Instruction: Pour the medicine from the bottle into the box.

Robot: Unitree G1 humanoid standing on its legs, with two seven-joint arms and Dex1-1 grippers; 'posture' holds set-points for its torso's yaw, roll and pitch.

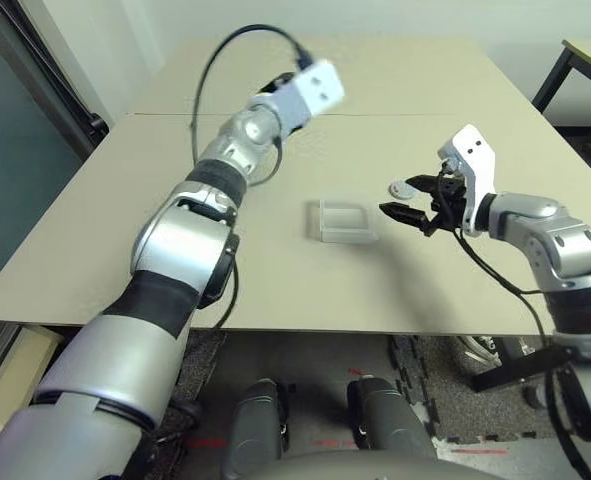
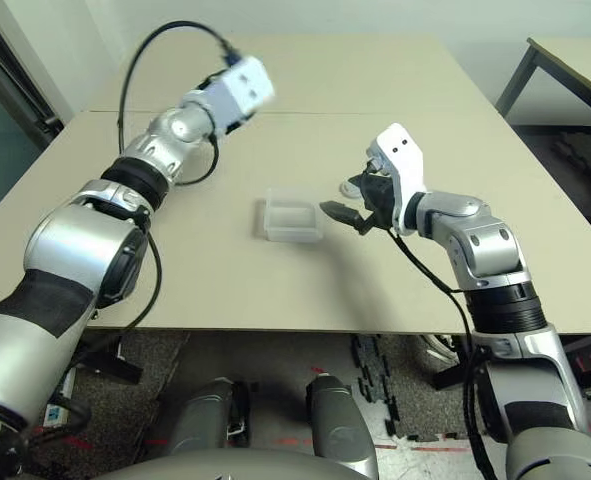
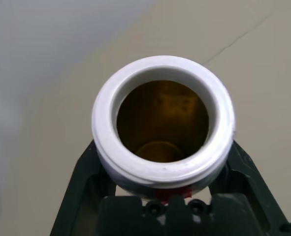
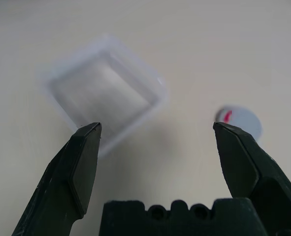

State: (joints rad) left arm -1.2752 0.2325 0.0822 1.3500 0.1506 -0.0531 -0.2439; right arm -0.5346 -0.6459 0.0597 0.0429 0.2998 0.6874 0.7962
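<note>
The left gripper (image 3: pixel 165 196) is clamped low on an uncapped white bottle (image 3: pixel 163 120), its amber interior apparently empty. The right gripper (image 4: pixel 157 147) hovers, fingers wide apart, near the clear plastic box (image 1: pixel 346 220) on the desk (image 1: pixel 395 110). The box looks light and slippery; grip opposite walls.

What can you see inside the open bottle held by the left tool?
The bottle shows amber-brown inner walls and a round bottom, with no pill visible; the left tool covers its lower outside.

Beige table (image 1: pixel 175 250): clear box (image 1: pixel 346 221) mid-surface, round cap (image 1: pixel 403 187) near it.
</note>
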